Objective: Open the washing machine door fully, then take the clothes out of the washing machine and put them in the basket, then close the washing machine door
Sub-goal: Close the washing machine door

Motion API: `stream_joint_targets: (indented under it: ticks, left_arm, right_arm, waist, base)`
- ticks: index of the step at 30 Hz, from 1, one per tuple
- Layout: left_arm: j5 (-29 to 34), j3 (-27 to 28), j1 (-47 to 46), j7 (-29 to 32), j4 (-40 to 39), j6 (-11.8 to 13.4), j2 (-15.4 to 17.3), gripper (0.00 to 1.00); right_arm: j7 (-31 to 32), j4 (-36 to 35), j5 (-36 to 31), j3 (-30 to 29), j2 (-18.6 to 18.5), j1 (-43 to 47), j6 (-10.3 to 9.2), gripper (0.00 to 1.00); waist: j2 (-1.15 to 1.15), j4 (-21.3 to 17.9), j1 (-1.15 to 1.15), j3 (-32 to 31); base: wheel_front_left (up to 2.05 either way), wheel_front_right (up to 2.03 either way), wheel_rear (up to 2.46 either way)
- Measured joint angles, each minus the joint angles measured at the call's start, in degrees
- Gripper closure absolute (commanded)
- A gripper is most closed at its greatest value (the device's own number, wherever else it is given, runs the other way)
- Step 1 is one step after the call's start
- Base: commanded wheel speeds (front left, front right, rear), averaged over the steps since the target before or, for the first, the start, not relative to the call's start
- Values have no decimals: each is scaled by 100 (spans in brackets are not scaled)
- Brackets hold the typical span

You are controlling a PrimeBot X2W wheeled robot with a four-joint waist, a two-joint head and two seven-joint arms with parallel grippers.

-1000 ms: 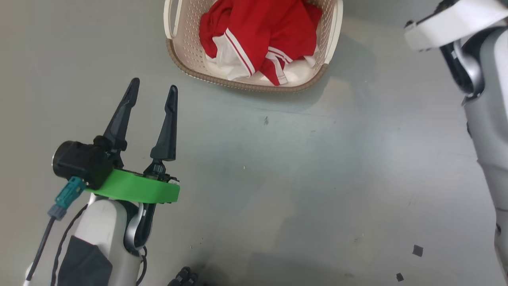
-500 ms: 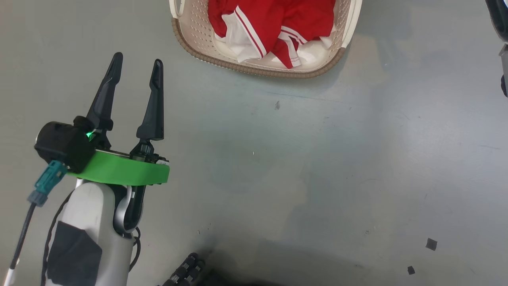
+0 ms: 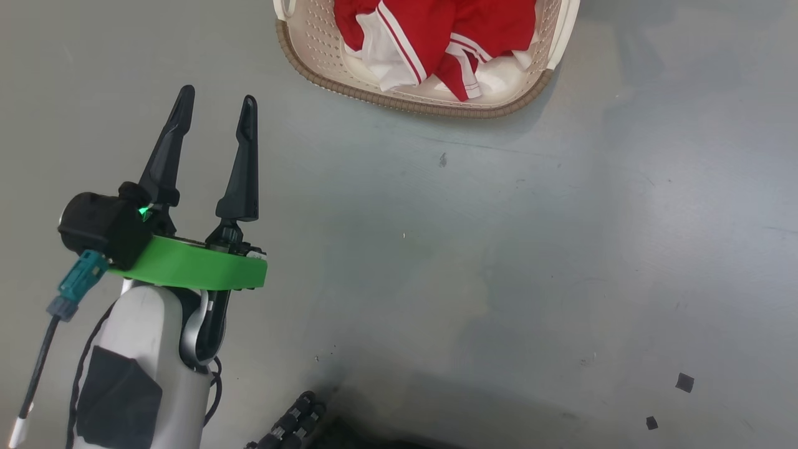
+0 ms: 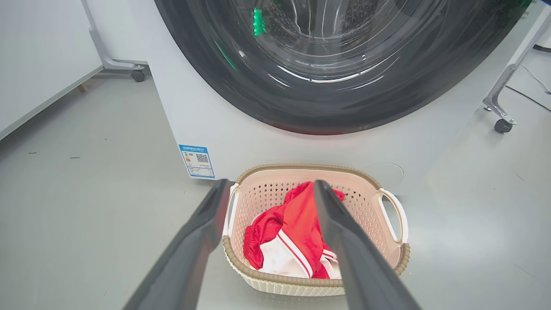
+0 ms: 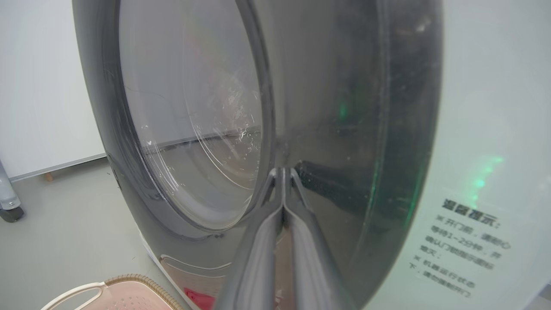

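Washer (image 4: 206, 125) door (image 5: 335, 107) is seen flush or nearly so; latching cannot be told. Right end effector (image 5: 283, 170), fingers pressed together and empty, is set with tips at the glossy black rim. A skid onto the glass is risked, which would leave the door unlatched. Basket (image 4: 310, 168) stands just before the washer, clothes (image 4: 297, 224) inside. Left end effector (image 3: 218, 95) is spread wide, empty, above the floor. Blue label (image 4: 196, 160) carries a QR code, text too small. Chinese sticker (image 5: 462, 245): blurred.

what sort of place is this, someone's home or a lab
Likely a lab or test room staged for laundry, not a home: a big white front-loading washing machine stands on a bare grey floor, with castor-wheeled metal stands either side.
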Motion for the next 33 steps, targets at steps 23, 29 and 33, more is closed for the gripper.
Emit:
stream_joint_targets:
  ticks: [23, 29, 33]
  left_arm:
    - [-1, -59, -81, 0, 96, -23, -15, 0]
    - [-2, -56, -85, 0, 190, -23, -16, 0]
    - [-1, -26, -85, 0, 238, -23, -18, 0]
  right_arm:
    - [-412, 719, -32, -16, 131, -130, -93, 100]
    - [-591, 1059, -31, -31, 116, 1, -94, 100]
    - [-687, 1308, -14, -40, 58, 332, -189, 100]
  waist:
    - [0, -9, 0, -89]
    - [0, -34, -1, -261]
    - [0, -61, -1, -432]
  base:
    - [0, 0, 0]
    - [0, 0, 0]
    - [0, 0, 0]
